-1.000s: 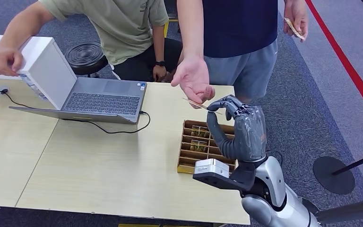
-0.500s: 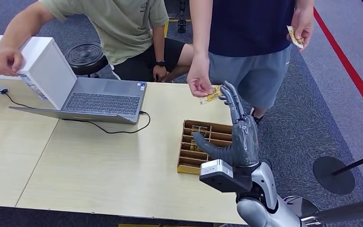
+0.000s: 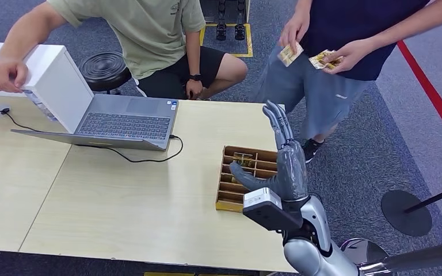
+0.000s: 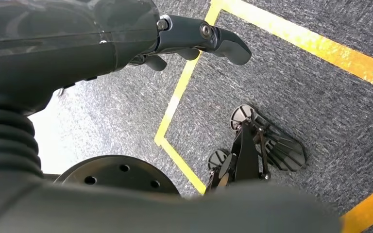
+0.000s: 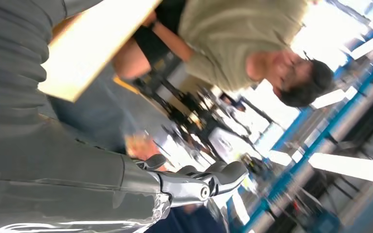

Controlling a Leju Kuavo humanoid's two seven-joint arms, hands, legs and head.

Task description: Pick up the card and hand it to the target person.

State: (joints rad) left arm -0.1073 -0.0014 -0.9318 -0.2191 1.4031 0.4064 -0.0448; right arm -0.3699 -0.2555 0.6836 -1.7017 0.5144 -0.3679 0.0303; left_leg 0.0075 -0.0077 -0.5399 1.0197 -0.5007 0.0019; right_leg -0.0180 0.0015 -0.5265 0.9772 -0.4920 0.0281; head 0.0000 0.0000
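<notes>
From the head view, the right hand (image 3: 283, 164) is standing raised over the surface (image 3: 121, 201) with fingers straight and spread, holding nothing, just above the compartment tray (image 3: 225, 185). Well beyond its fingertips, a standing person is holding one card (image 3: 289, 54) and more cards (image 3: 326, 58).

From the left wrist view, the left hand (image 4: 126, 36) is hanging over carpet, fingers loosely extended, gripping nothing.

From the right wrist view, the right hand's fingers (image 5: 209, 179) are lying stretched out and empty.
</notes>
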